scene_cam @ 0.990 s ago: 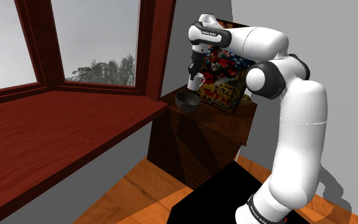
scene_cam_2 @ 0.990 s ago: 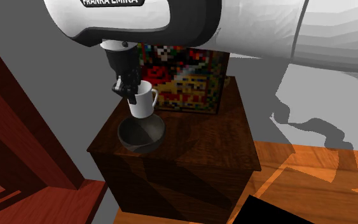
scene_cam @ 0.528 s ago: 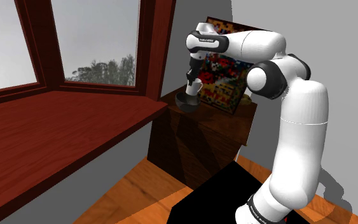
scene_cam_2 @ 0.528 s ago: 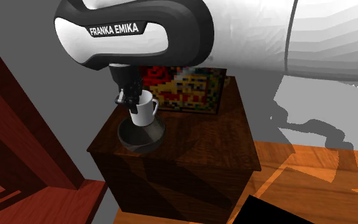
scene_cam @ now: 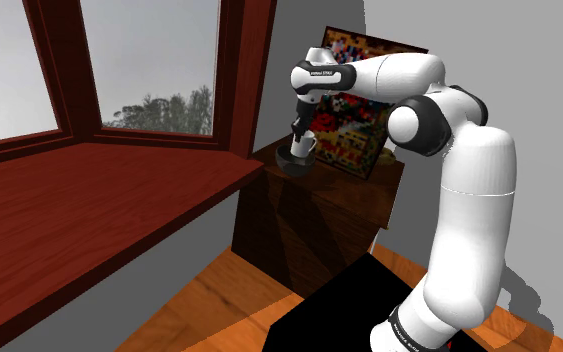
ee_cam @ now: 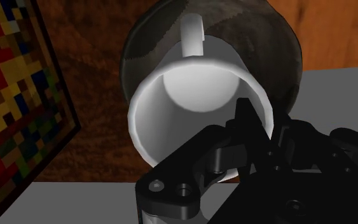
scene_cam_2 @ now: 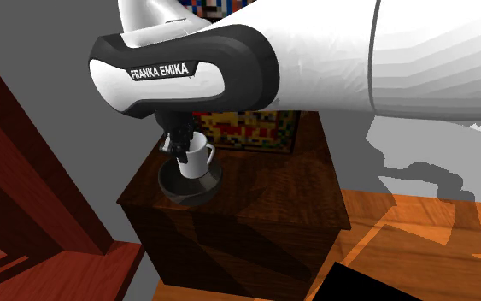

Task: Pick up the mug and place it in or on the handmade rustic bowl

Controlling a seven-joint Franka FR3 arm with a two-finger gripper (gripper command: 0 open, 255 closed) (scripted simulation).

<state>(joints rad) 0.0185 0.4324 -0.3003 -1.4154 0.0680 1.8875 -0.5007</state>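
Note:
A white mug [scene_cam_2: 197, 160] hangs upright with its base down inside the dark round bowl [scene_cam_2: 190, 186]; whether it touches the bowl I cannot tell. My black gripper [scene_cam_2: 181, 152] is shut on the mug's rim, on the side opposite the handle. In the shoulder view the mug [scene_cam: 307, 146] sits low over the bowl [scene_cam: 295, 160] under the gripper [scene_cam: 300, 138]. The wrist view looks into the mug [ee_cam: 196, 95], whose wall is clasped by the gripper [ee_cam: 255, 127], with the bowl [ee_cam: 279, 51] showing around it.
The bowl stands near a corner of a dark wooden cabinet [scene_cam_2: 255, 205]. A colourful pixel-patterned picture [scene_cam_2: 247, 128] leans against the wall behind it. A red-brown window sill [scene_cam: 99, 190] lies at the shoulder view's left. The black stand [scene_cam: 349, 310] is below.
The arm has come down with the mug, from a little above the bowl to inside it. The grip on the rim is unchanged.

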